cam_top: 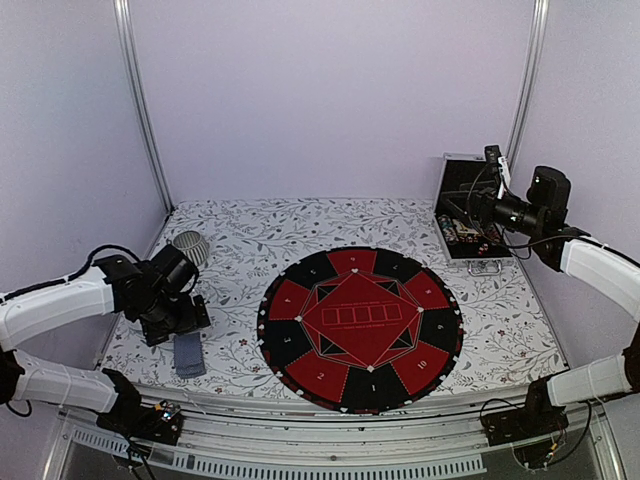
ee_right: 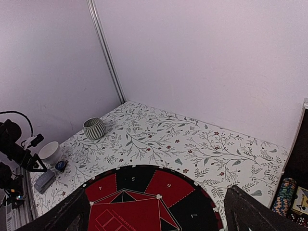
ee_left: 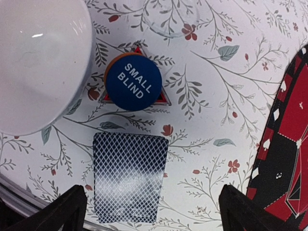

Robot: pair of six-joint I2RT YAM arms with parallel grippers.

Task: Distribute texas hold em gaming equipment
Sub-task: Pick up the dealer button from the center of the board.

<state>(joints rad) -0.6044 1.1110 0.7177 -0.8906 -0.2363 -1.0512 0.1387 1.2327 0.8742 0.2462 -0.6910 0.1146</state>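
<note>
Closing from where you are could go badly, so look at the near edge first. Your left end effector (ee_left: 153, 202) hangs spread wide and empty over the deck (ee_left: 130, 178). The deck lies flat and face down on the tabletop (ee_left: 211, 72), off-centre between the fingers. If you pinch from this offset, one finger will likely meet the deck first and shove it. The cards could then fan out or slide toward the near edge, which is close by in the top view. The deck also gives the fingers little side to bite on, so they may skid over it or lift only a few cards.

Just beyond it, the blue disc (ee_left: 133, 83) sits on top of the orange disc (ee_left: 109, 72). I'd expect a careless grab there to take both at once, or to tip the upper one off. The white bowl (ee_left: 41, 62) stands just beside them, and a finger swinging wide could knock it. The ribbed cup (cam_top: 191, 247) is farther back and is less of a worry.

The mat (cam_top: 360, 328) lies bare, so nothing has been dealt yet.

At the far right, your right end effector (ee_right: 158, 202) is also wide and empty beside the open case (cam_top: 470, 215). The chips (ee_right: 285, 195) are stacked there at the very edge of the wrist view. Reaching in half blind risks catching the case wall or toppling a stack.
</note>
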